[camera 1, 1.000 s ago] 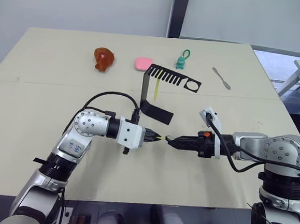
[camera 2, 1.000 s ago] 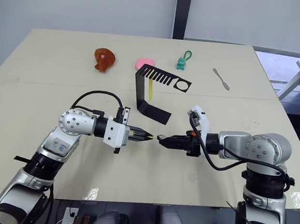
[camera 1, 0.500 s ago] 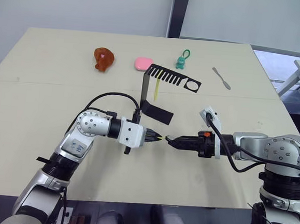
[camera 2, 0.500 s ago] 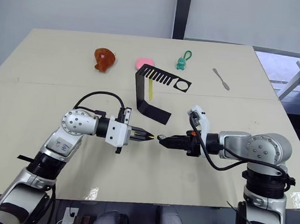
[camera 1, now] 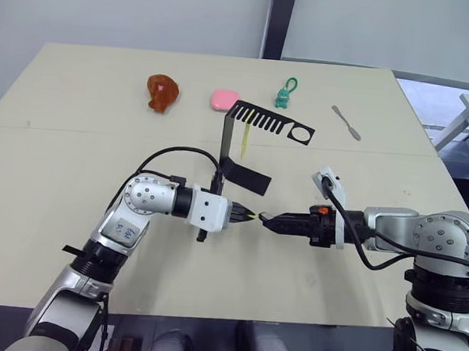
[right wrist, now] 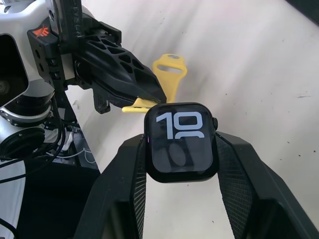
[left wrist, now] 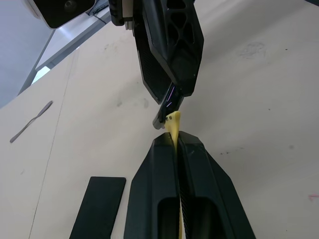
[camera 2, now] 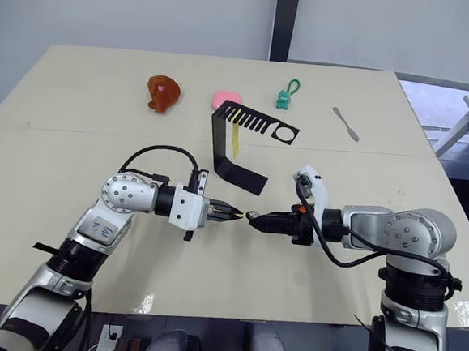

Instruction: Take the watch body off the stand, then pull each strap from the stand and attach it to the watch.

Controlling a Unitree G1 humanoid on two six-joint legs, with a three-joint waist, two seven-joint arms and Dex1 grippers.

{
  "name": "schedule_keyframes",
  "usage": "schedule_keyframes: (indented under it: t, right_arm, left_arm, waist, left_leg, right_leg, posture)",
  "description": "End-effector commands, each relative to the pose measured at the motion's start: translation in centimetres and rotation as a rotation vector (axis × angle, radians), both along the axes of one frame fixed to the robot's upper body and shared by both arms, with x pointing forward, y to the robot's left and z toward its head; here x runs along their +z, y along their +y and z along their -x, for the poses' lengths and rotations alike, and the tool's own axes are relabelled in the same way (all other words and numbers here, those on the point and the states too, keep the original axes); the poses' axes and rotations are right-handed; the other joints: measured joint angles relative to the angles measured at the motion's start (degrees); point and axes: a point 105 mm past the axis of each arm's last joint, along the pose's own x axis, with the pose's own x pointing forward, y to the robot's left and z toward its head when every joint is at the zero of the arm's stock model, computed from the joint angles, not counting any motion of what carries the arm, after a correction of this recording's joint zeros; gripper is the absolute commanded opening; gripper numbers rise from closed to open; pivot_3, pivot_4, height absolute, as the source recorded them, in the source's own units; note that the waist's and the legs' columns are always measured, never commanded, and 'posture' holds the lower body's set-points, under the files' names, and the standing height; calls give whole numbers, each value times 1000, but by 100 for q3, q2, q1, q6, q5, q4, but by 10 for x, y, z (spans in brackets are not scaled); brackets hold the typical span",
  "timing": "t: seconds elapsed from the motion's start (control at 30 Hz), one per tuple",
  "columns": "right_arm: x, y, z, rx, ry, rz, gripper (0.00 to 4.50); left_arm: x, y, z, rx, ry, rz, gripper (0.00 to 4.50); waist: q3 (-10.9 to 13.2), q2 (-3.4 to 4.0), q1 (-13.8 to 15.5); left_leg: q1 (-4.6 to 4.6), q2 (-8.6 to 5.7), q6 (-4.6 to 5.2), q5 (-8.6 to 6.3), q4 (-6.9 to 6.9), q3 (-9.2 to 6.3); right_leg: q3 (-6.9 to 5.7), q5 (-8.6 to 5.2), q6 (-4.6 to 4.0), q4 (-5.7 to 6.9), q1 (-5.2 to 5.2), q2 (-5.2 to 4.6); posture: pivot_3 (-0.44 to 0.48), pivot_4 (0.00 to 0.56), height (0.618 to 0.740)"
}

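Note:
My right gripper (camera 1: 267, 219) is shut on the watch body (right wrist: 182, 142), a black squarish case whose screen shows white digits. My left gripper (camera 1: 248, 215) is shut on a yellow strap (left wrist: 173, 122), and the strap's tip meets the edge of the watch body. The two grippers face each other tip to tip a little above the table, in front of the stand (camera 1: 224, 142). The stand's flat base (camera 1: 246, 176) lies just behind them. A second yellow strap (camera 1: 244, 142) hangs from the comb-like slots of its top arm (camera 1: 267, 122).
At the back of the table (camera 1: 64, 178) lie an orange-brown toy (camera 1: 160, 92), a pink object (camera 1: 222, 100), a teal keychain figure (camera 1: 285, 93) and a grey spatula (camera 1: 346, 122). The table's seam runs across just behind the stand.
My left arm has crept to the right, bringing the strap's tip closer against the watch body. The right arm has held still.

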Motion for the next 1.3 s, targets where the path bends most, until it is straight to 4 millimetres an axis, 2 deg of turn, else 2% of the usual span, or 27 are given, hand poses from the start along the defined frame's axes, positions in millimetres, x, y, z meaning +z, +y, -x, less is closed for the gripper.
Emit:
schedule_keyframes:
  t: [0.03,1.3]
  right_arm:
    - [11,16,9,92,-37,-32,1505]
    - [13,16,8,75,-60,-17,1505]
  left_arm:
    - [15,-17,6,-62,-70,36,0]
    - [19,-26,-2,-62,-63,34,0]
  waist:
    - [0,0,-1]
    - [0,0,0]
  left_leg:
    - [0,0,0,0,0,0]
    - [0,0,0,0,0,0]
  right_leg:
    - [0,0,0,0,0,0]
    - [0,0,0,0,-1,0]
  posture:
    - [0,150,740]
    - [0,150,740]
